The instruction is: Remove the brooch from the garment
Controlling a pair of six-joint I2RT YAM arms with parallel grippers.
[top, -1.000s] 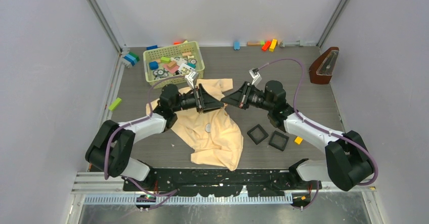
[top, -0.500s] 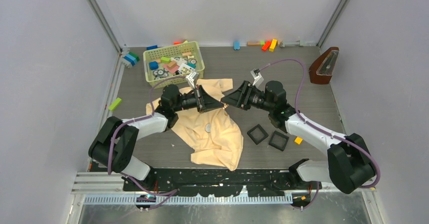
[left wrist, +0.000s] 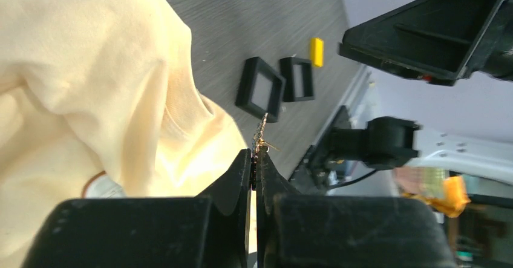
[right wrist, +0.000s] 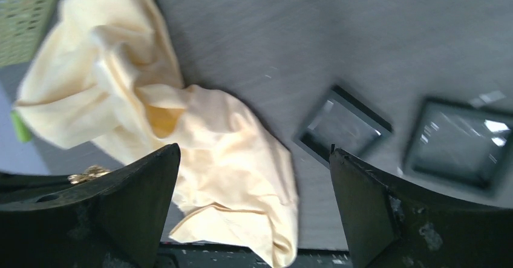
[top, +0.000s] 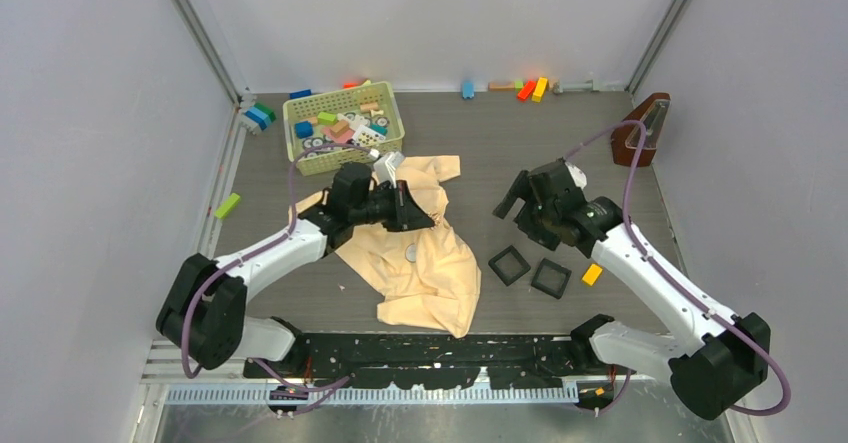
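my left end effector pinches the brooch, jutting forward toward the trays; my right end effector gapes empty

Pale grey walls enclose a dark wood-grain table.

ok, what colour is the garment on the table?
Plain pale yellow, no print; the garment shows best in the top external view.
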